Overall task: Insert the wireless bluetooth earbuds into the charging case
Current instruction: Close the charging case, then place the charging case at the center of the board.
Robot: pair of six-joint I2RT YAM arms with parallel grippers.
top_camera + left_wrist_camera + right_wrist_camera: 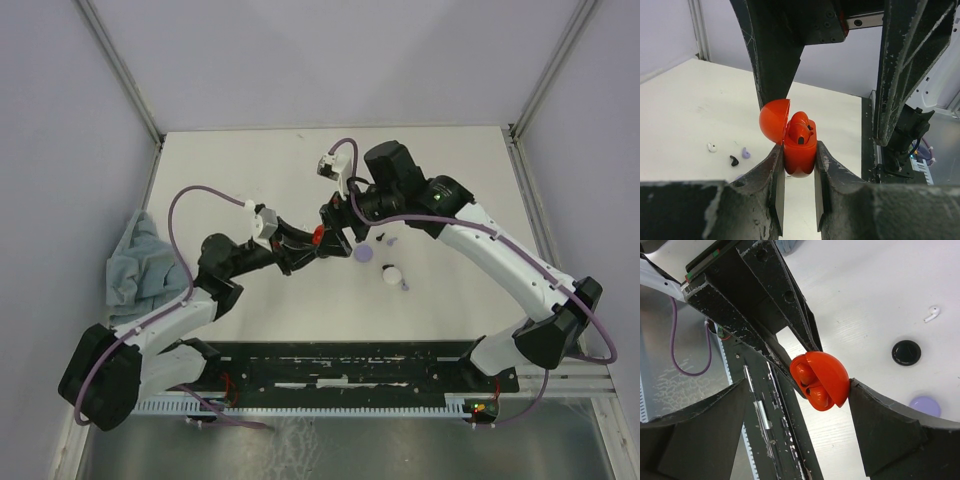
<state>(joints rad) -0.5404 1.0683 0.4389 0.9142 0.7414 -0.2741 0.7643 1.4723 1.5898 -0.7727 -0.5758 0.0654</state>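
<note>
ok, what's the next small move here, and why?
Probably nudge the lid shut with the right gripper. The left gripper is shut on the red case, whose lid is hinged open. The red earbuds look seated inside, and the right gripper is open with one finger right by the lid.

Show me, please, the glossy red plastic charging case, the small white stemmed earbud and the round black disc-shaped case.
red charging case (800,159): left wrist view, on its lower body.
white earbud (931,315): right wrist view, on its middle.
black disc case (906,352): right wrist view, on its centre.
</note>
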